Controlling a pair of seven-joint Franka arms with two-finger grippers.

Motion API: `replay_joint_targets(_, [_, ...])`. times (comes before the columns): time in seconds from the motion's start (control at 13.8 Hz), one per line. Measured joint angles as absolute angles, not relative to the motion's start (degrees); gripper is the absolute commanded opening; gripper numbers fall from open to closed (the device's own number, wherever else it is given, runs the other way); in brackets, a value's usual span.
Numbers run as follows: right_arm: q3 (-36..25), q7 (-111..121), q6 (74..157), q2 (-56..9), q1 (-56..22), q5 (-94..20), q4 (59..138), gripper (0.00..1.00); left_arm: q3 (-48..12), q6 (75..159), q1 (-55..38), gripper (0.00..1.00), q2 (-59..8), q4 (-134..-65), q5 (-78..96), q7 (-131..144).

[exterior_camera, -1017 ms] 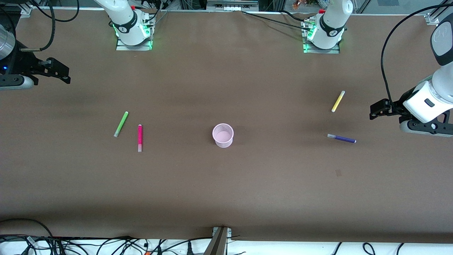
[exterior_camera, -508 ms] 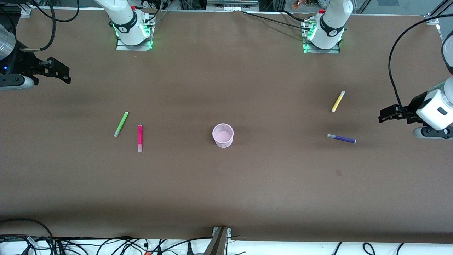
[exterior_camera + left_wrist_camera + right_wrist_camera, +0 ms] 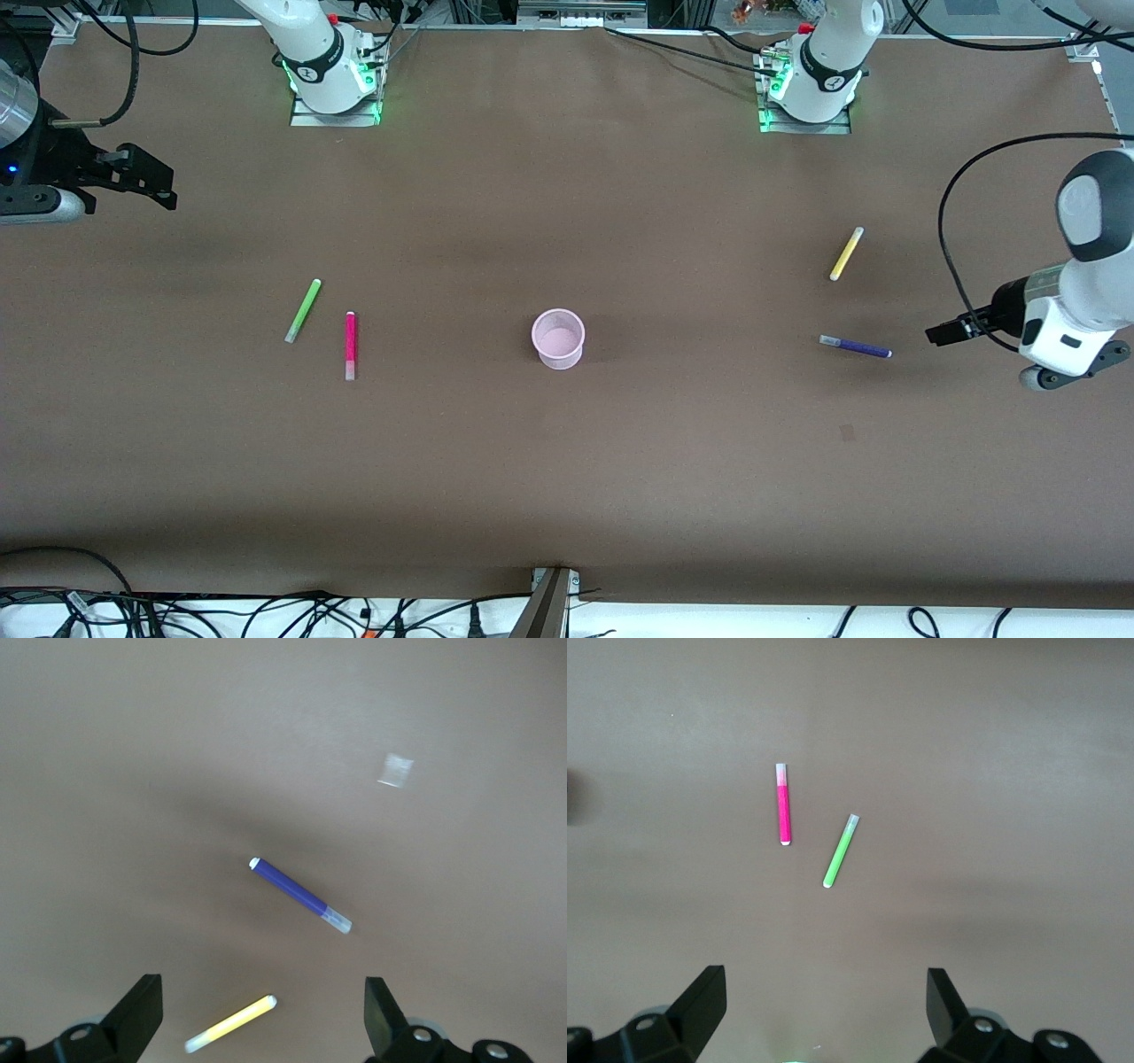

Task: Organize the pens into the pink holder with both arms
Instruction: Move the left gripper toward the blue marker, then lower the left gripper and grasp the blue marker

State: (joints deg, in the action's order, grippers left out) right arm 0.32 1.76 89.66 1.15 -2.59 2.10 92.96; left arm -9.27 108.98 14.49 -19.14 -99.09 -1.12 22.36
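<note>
The pink holder (image 3: 558,338) stands upright in the middle of the table. The green pen (image 3: 303,310) and the magenta-pink pen (image 3: 350,346) lie side by side toward the right arm's end. The yellow pen (image 3: 846,253) and the purple pen (image 3: 855,346) lie toward the left arm's end. My left gripper (image 3: 943,333) is open and empty over the table just outside the purple pen; its wrist view shows the purple pen (image 3: 299,895) and the yellow pen (image 3: 230,1025). My right gripper (image 3: 146,182) waits open at the table's end; its wrist view shows the magenta-pink pen (image 3: 783,804) and the green pen (image 3: 841,851).
The two arm bases (image 3: 335,84) (image 3: 808,93) stand along the table's far edge. A small pale mark (image 3: 848,432) lies on the brown table cover, nearer to the front camera than the purple pen. Cables run along the table's near edge (image 3: 266,611).
My left arm has swung, and its gripper has come down but is still well above the table, pointing down beside the purple pen. The right arm and all pens have not moved.
</note>
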Motion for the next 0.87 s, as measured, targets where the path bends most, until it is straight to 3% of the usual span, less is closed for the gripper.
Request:
replay_joint_targets(0.36, [0.1,1.8,89.7,1.0,-2.5,2.1,92.9,1.0,-9.3,124.1,14.8,1.0,-19.5,-112.0,-1.1,32.7])
replay_joint_targets(0.87, [0.1,1.8,89.7,1.0,-2.5,2.0,92.9,1.0,-9.3,137.9,15.0,1.0,-23.8,-118.0,-1.1,41.3])
